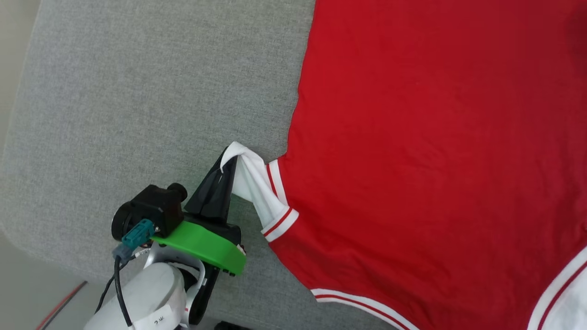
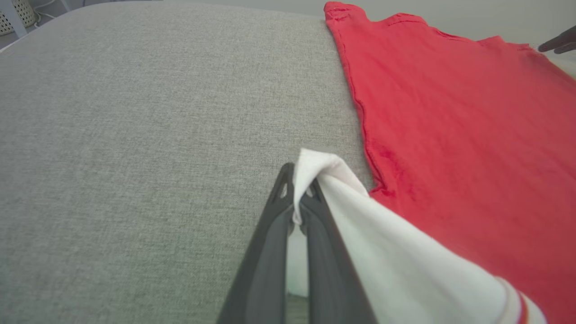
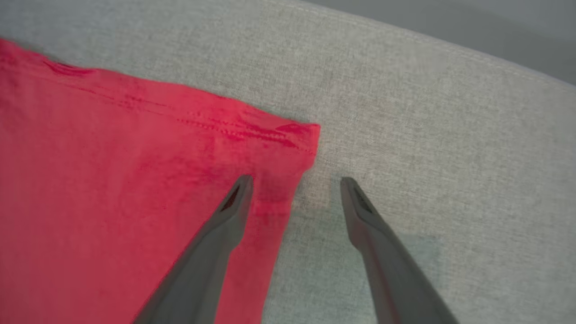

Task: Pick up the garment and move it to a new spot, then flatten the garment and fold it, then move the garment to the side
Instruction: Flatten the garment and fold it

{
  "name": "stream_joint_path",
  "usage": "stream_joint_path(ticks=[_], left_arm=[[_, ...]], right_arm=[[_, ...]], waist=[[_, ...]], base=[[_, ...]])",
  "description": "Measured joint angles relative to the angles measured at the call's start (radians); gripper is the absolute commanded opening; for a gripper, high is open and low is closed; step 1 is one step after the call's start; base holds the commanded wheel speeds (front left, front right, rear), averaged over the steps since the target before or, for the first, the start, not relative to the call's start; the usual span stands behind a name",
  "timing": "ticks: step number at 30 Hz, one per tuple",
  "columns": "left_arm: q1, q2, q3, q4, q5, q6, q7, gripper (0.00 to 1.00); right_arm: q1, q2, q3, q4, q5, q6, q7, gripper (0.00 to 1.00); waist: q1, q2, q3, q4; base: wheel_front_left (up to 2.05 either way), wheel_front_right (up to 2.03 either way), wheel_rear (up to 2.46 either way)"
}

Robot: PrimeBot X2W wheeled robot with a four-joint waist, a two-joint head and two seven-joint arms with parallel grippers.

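The garment (image 1: 422, 151), a red T-shirt with white sleeves, lies spread on the grey cushion (image 1: 151, 91). My left gripper (image 1: 228, 161) is shut on the white sleeve (image 1: 257, 188), pulling its tip up and away from the red body; the left wrist view shows the sleeve (image 2: 387, 252) pinched between the closed fingers of the left gripper (image 2: 297, 180). My right gripper (image 3: 294, 182) stands open over a bottom corner of the garment (image 3: 135, 180). One finger is above the red cloth, the other above bare cushion (image 3: 427, 135), with nothing between them.
The grey cushion's rounded edge (image 1: 27, 220) runs down the left and bottom of the head view, with pale floor (image 1: 13, 284) beyond. Another white sleeve (image 1: 568, 293) lies at the lower right. A dark fingertip (image 2: 558, 42) shows at the far right of the left wrist view.
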Motion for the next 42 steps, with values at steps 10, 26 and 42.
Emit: stream_joint_path(ticks=[10, 26, 42], left_arm=[[-0.002, -0.037, 0.036, 0.030, 0.038, -0.038, 0.000, 0.00], [0.126, -0.027, 0.086, 0.119, 0.036, -0.064, 0.000, 0.00], [0.281, 0.043, 0.117, 0.126, -0.012, -0.024, 0.002, 0.00]], right_arm=[[0.007, -0.033, 0.038, 0.064, -0.001, 0.000, -0.006, 0.00], [0.224, -0.192, 0.232, -0.172, 0.212, 0.000, -0.249, 0.00], [1.007, -0.346, -0.013, -0.490, 0.362, 0.000, -0.410, 0.00]], waist=[[-0.0003, 0.0000, 0.047, 0.048], [-0.0003, 0.0000, -0.133, -0.002], [-0.0003, 0.0001, -0.357, -0.132]], base=[[0.00, 0.00, 0.00], [0.00, 0.00, 0.00], [0.00, 0.00, 0.00]])
